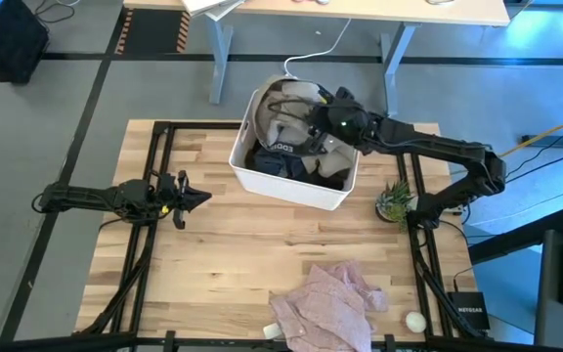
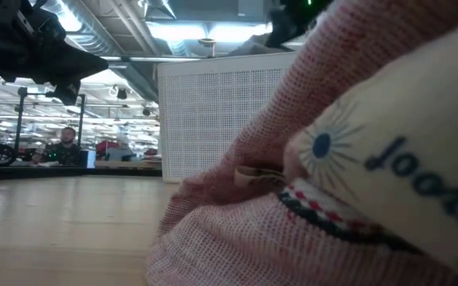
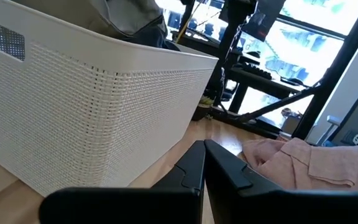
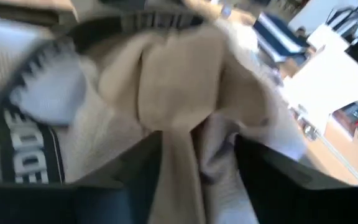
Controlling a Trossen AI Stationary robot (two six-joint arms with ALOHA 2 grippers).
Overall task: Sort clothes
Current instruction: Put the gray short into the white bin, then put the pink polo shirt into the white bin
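High view: one white bin (image 1: 245,166) stands at the table's far centre, holding a grey-beige garment (image 1: 286,122) and dark garments (image 1: 277,161). The right gripper (image 1: 319,125) is down inside the bin. One pale pink garment (image 1: 330,303) lies at the near edge. The left gripper (image 1: 201,197) hovers left of the bin, closed on nothing. One small plant (image 1: 395,200) stands right of the bin.

Low view: the pink garment fills the near right; one person (image 2: 67,143) sits far left.

Left wrist view: fingers (image 3: 219,165) together.

Right wrist view: fingers (image 4: 253,165) apart over the grey-beige garment.
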